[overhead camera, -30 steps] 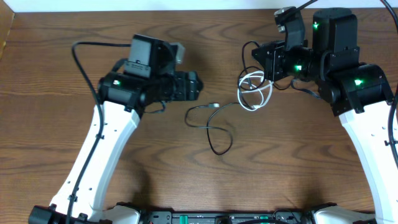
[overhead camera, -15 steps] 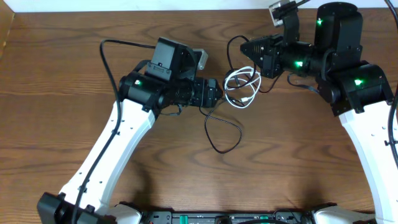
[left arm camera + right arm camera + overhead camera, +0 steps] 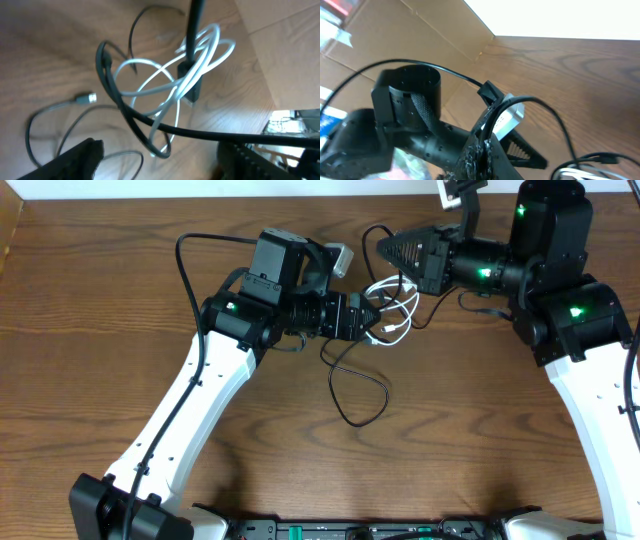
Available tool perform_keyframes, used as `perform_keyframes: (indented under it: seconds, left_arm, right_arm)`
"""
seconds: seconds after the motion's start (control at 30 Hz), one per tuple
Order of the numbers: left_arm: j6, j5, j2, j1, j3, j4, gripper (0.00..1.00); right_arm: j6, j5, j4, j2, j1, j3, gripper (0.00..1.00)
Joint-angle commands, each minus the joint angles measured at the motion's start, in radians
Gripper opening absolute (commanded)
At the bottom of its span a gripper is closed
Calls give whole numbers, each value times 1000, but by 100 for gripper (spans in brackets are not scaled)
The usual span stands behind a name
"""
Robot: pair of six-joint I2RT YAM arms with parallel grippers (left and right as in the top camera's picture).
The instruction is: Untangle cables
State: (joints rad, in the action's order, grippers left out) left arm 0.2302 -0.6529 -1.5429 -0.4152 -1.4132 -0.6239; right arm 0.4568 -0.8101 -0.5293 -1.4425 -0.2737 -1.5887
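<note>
Shows, from overhead, the left gripper [image 3: 377, 320] stretched to the right over the wooden table [image 3: 100, 300], tips just beside the coils of the white cable [image 3: 210, 50]. Confirms in the left wrist view a wide-spread jaw: one finger at each lower corner, nothing between them, the white loops hanging just ahead. Places these loops between the two grippers, with the right gripper [image 3: 388, 248] pointing left just beyond them. Gives the right jaw as shut, but presents only one ribbed finger side-on from overhead and a blurred, partial finger in the right wrist view, so cannot tell whether clamped on anything.

Locates the black cable [image 3: 386, 392] mostly on the wood below the left gripper, as one open loop on the near side, and another up at the right gripper's tips, with a strand rising under the left gripper toward the white coils. Shows, in the left wrist view, a dark strand crossing the white loops; cannot tell whether threaded through or merely lying across. Marks a small plug end [image 3: 87, 98] on a thin cord resting flat to the left of the coils.
</note>
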Motion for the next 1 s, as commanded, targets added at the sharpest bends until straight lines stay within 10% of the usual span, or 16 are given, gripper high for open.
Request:
perform_keyframes:
  seconds: [0.0, 0.43, 0.63, 0.97]
  left_arm:
    - [-7, -20, -8, -2, -6, 34, 70]
    - [-7, -20, -19, -2, -6, 46, 44]
    - [-11, 10, -27, -1, -6, 40, 8]
    - [-50, 460, -26, 64, -6, -193, 8]
  right_arm:
    - [119, -53, 29, 5, -2, -13, 1]
    - [202, -151, 211, 5, -2, -13, 1]
    - [199, -166, 288, 5, 1, -13, 1]
    - [166, -55, 237, 5, 198, -13, 1]
